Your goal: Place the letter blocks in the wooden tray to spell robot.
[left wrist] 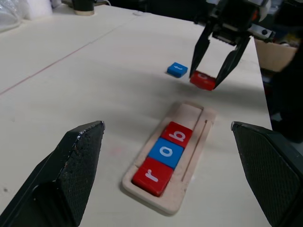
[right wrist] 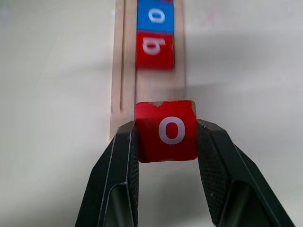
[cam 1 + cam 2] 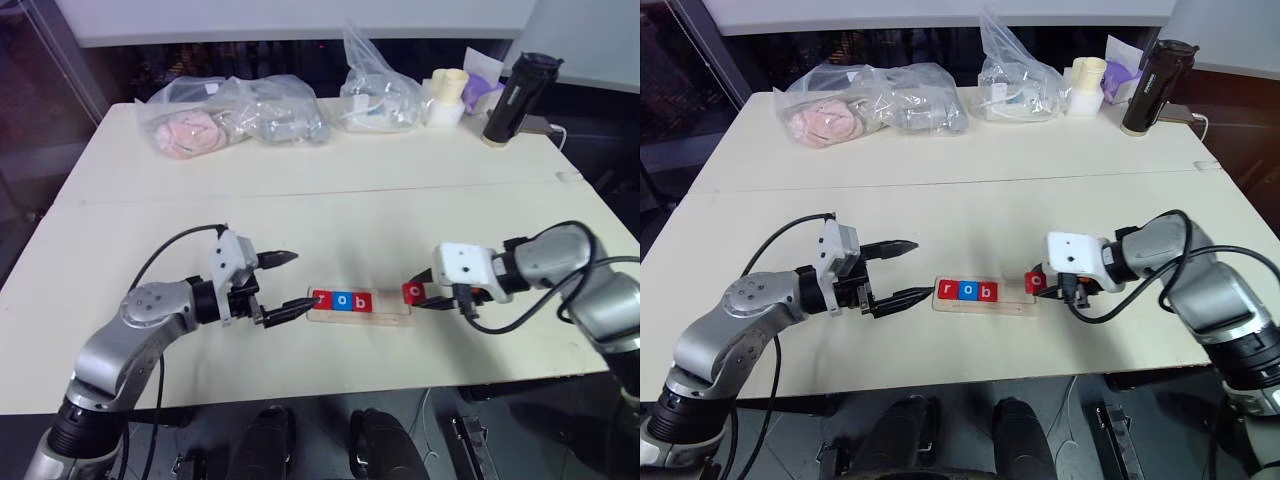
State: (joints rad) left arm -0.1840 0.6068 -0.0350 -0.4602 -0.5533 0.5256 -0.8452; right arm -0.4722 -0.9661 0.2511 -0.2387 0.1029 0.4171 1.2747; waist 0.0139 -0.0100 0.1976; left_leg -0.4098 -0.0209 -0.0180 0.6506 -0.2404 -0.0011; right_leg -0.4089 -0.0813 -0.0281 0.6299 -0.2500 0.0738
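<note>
You're looking at the right gripper (image 2: pixel 166 137) clamping a red "o" block (image 2: pixel 166 131) between its two fingers, letter face toward the wrist camera. It's hanging just off the empty end of the wooden tray (image 1: pixel 191 158), clear of the table in the left wrist view, not yet in the slot.

The tray is lying flat near the front edge of the table (image 3: pixel 300 190), between the two grippers. Three blocks are already sitting in it, touching each other in a row: red "r" (image 1: pixel 152 175), blue "o" (image 1: pixel 166 152), red "b" (image 1: pixel 179 134). They're filling the end nearer the left gripper; the remaining stretch of slot toward the right gripper is showing bare wood.

A blue block (image 1: pixel 177 69) is lying flat on the table just beyond the held one, apart from the tray. I can't read its letter for sure.

The left gripper (image 3: pixel 285 285) is sitting with its fingers spread wide, holding nothing, pointing at the "r" end of the tray, close to it but not touching.

At the far edge of the table you're seeing clear plastic bags (image 3: pixel 235 115) with soft stuff inside and a dark bottle (image 3: pixel 515 95), well away from the tray.
</note>
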